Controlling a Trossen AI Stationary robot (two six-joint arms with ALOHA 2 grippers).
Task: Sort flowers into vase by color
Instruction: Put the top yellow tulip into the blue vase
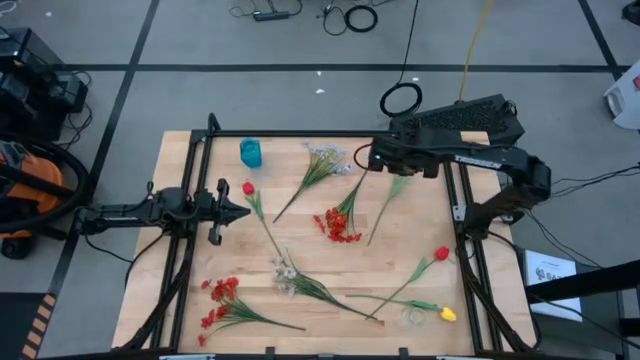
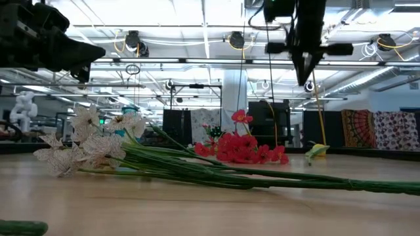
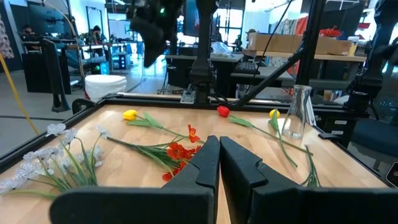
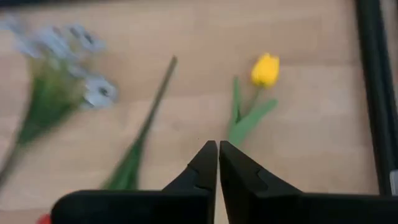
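Nothing is sorted yet: the vase [image 1: 250,152] stands empty at the far left, all flowers [image 1: 340,222] lie scattered across the table [image 1: 180,300], and both the right gripper [image 4: 218,144] and left gripper [image 3: 219,139] are closed, holding nothing.

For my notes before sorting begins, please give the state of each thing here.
left gripper, shut, holding nothing.
right gripper, shut, holding nothing.
teal vase, upright, no stems in it.
clear flask, upright.
flowers, all lying flat on the table.
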